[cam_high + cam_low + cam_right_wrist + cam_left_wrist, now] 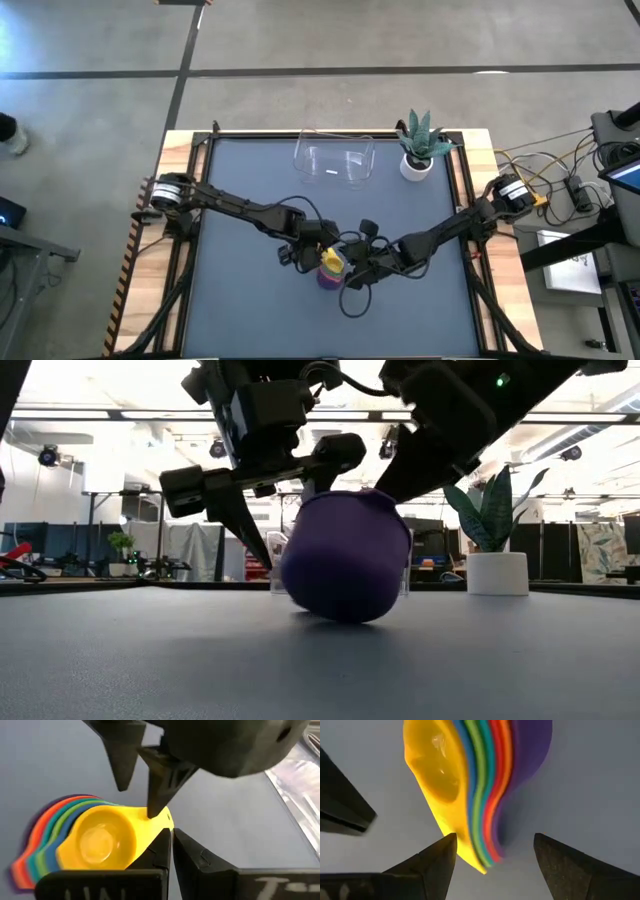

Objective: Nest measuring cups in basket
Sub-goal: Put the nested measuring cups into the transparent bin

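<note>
My left gripper (495, 851) hangs open, its fingers either side of the handles of the nested measuring cups (331, 268), gripping nothing. My right gripper (171, 836), shut and empty, is near but clear of the yellow handle. The stack sits mid-table, well apart from the basket (334, 160). I'd close squarely on all the handles before lifting, or the stack may fan apart.

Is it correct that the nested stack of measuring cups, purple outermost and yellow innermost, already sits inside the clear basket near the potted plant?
Not quite. The nested stack of measuring cups is on the bare table, between the left gripper and the right gripper, not inside the clear basket, which holds nothing beside the potted plant. The high view shows this. Purple outermost and yellow innermost is correct.
</note>
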